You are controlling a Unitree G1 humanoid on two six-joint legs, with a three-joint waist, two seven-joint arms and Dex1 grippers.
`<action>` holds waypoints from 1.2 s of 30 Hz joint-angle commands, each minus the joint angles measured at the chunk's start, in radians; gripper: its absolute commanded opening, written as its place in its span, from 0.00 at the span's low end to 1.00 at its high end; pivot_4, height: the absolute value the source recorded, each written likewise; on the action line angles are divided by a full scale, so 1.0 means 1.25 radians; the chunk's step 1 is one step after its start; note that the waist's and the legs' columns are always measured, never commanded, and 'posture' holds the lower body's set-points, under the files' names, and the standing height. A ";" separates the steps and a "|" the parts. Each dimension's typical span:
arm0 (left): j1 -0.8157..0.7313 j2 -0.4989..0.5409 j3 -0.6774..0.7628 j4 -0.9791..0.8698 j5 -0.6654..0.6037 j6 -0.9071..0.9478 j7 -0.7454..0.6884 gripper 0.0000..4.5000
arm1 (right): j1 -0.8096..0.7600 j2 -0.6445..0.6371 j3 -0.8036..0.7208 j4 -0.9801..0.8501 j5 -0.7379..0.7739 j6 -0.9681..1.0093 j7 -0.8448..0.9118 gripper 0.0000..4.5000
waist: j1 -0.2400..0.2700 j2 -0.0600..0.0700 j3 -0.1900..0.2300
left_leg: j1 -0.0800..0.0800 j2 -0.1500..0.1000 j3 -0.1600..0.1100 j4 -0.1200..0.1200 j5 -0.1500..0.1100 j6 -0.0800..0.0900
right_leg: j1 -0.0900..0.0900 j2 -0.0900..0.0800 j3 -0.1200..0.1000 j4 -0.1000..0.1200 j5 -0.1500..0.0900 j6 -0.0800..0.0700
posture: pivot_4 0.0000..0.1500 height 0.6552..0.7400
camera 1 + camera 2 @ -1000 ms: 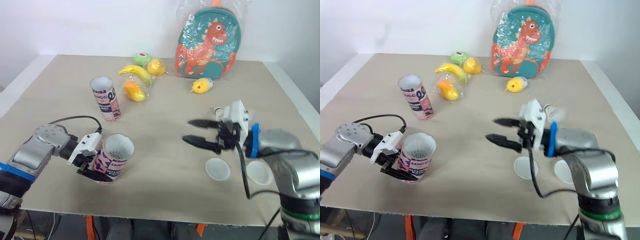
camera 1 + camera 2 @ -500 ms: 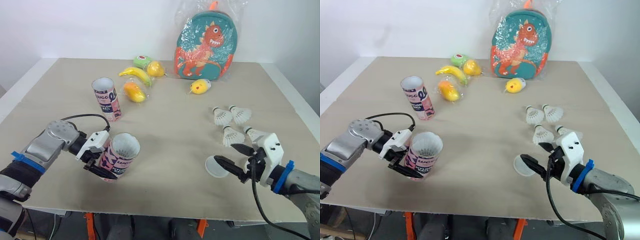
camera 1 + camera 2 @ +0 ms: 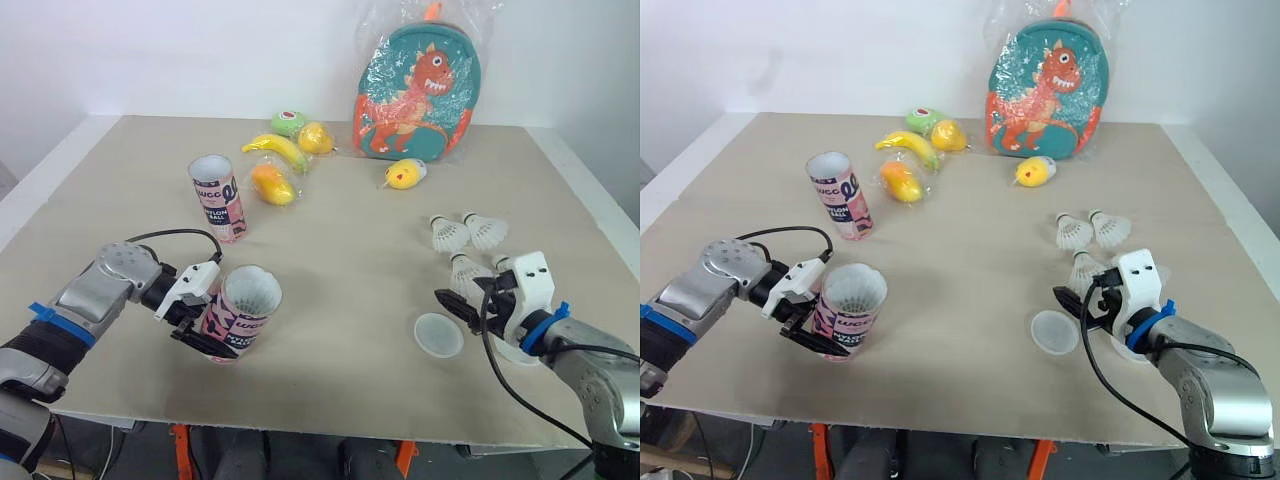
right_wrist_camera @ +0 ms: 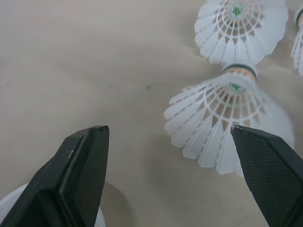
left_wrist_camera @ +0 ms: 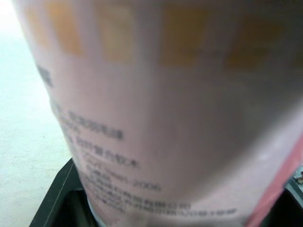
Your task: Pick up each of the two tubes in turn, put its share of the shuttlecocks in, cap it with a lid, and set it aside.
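Right gripper [image 4: 177, 175] swings off the lid [image 3: 438, 334] and onto a shuttlecock [image 4: 222, 123]!
Half a second back its tips hung by that lid at 5 o'clock. Now, fingers wide apart, it aims at the nearest bird of the 3 o'clock cluster, so loading looks next. Left gripper [image 3: 205, 318] stays clamped on the tilted tube [image 3: 240, 315] at 8 o'clock, and the second tube [image 3: 220, 197] waits at 10.

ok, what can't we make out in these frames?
- Held tube: contents below the top hidden by its own wall in the eye views.
- Its label: blurred in the left wrist view, too close.
- Shuttlecocks beside the right gripper: partly covered by it in the eye views, count unsure.
- Lid: cut off by the right wrist view's edge and a finger.
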 commanded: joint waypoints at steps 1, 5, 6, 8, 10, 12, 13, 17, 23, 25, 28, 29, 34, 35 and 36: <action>0.011 -0.013 -0.020 -0.004 0.018 0.005 0.002 0.65 | -0.043 0.001 0.017 0.024 -0.017 -0.022 -0.018 0.98 | 0.000 0.000 0.000 | 0.000 0.000 0.000 0.000 0.000 0.000 | 0.000 0.000 0.000 0.000 0.000 0.000 | 1.00 1.00; 0.013 -0.013 -0.013 -0.012 0.018 0.012 0.002 0.65 | -0.076 0.007 0.041 0.078 -0.049 -0.029 -0.049 0.98 | 0.000 0.000 0.000 | 0.000 0.000 0.000 0.000 0.000 0.000 | 0.000 0.000 0.000 0.000 0.000 0.000 | 1.00 1.00; 0.015 -0.013 -0.011 -0.016 0.018 0.015 0.002 0.65 | -0.084 0.010 0.043 0.090 -0.054 -0.031 -0.057 0.98 | 0.000 0.000 0.000 | 0.000 0.000 0.000 0.000 0.000 0.000 | 0.000 0.000 0.000 0.000 0.000 0.000 | 1.00 1.00; 0.020 -0.013 -0.006 -0.023 0.019 0.019 0.002 0.65 | -0.089 0.012 0.047 0.098 -0.059 -0.036 -0.061 0.93 | 0.000 0.000 0.000 | -0.001 0.000 0.000 0.000 0.000 0.000 | 0.000 0.000 0.000 0.000 -0.001 0.001 | 1.00 1.00; 0.025 -0.012 0.000 -0.028 0.020 0.024 0.002 0.65 | -0.089 0.013 0.050 0.092 -0.056 -0.038 -0.058 0.85 | 0.000 0.000 0.000 | -0.001 -0.001 0.000 0.000 0.000 0.000 | 0.000 0.000 0.000 0.000 -0.001 0.001 | 1.00 1.00; 0.029 -0.013 0.005 -0.033 0.021 0.028 0.002 0.65 | -0.088 0.013 0.052 0.083 -0.052 -0.036 -0.054 0.68 | 0.000 0.000 0.000 | -0.001 -0.001 0.000 -0.001 0.000 0.000 | 0.000 0.000 0.000 0.000 -0.001 0.001 | 1.00 1.00; 0.031 -0.013 0.007 -0.035 0.022 0.029 0.002 0.65 | -0.088 0.012 0.053 0.080 -0.052 -0.036 -0.054 0.66 | 0.000 0.000 0.000 | -0.001 -0.001 0.000 -0.001 0.000 0.000 | 0.000 0.000 0.000 0.000 -0.001 0.001 | 1.00 1.00; 0.037 -0.014 0.013 -0.037 0.025 0.031 0.002 0.65 | -0.088 0.004 0.057 0.070 -0.051 -0.035 -0.046 0.36 | 0.000 0.000 0.000 | -0.001 0.000 0.000 -0.001 0.000 0.000 | 0.000 0.000 0.000 0.000 -0.001 0.001 | 1.00 1.00; 0.048 -0.019 0.023 -0.040 0.032 0.031 0.002 0.65 | -0.072 -0.029 0.066 0.013 -0.028 -0.045 0.017 0.01 | 0.000 0.000 0.000 | -0.001 0.000 0.000 -0.001 0.000 0.000 | 0.000 0.000 0.000 0.000 -0.001 0.001 | 1.00 1.00; 0.050 -0.020 0.025 -0.040 0.034 0.031 0.002 0.65 | -0.065 -0.048 0.075 -0.022 -0.016 -0.050 0.054 0.01 | 0.000 0.000 0.000 | -0.001 0.000 0.000 -0.001 0.000 0.001 | 0.000 0.000 0.000 0.000 -0.001 0.001 | 1.00 1.00; 0.048 -0.022 0.025 -0.036 0.036 0.029 0.002 0.65 | -0.076 -0.088 0.096 -0.105 0.032 -0.048 0.132 0.01 | 0.000 0.001 0.000 | -0.001 0.000 0.000 -0.001 0.000 0.000 | 0.000 0.000 0.000 0.000 -0.001 0.001 | 1.00 1.00; 0.047 -0.023 0.025 -0.035 0.037 0.029 0.002 0.65 | -0.082 -0.100 0.102 -0.129 0.049 -0.045 0.155 0.01 | 0.000 0.001 0.001 | -0.001 0.000 0.000 -0.001 0.000 0.000 | 0.000 0.000 0.000 0.000 -0.001 0.001 | 1.00 1.00; 0.039 -0.030 0.022 -0.024 0.041 0.024 0.002 0.65 | -0.214 -0.129 0.166 -0.193 0.120 -0.060 0.252 0.01 | -0.002 0.001 0.001 | -0.001 0.000 0.000 -0.001 0.000 0.000 | 0.000 0.000 -0.001 0.000 -0.001 0.001 | 1.00 1.00; 0.037 -0.031 0.022 -0.022 0.041 0.024 0.002 0.65 | -0.250 -0.134 0.190 -0.200 0.125 -0.069 0.278 0.01 | -0.001 0.001 0.001 | -0.001 0.000 0.001 -0.001 0.000 0.000 | -0.001 -0.001 0.000 0.000 -0.001 0.001 | 1.00 1.00; 0.036 -0.033 0.022 -0.020 0.042 0.024 0.002 0.65 | -0.292 -0.142 0.221 -0.203 0.122 -0.085 0.311 0.01 | 0.000 0.000 0.001 | -0.001 0.000 0.001 -0.001 0.000 0.001 | -0.001 -0.001 -0.001 0.000 -0.001 0.001 | 1.00 1.00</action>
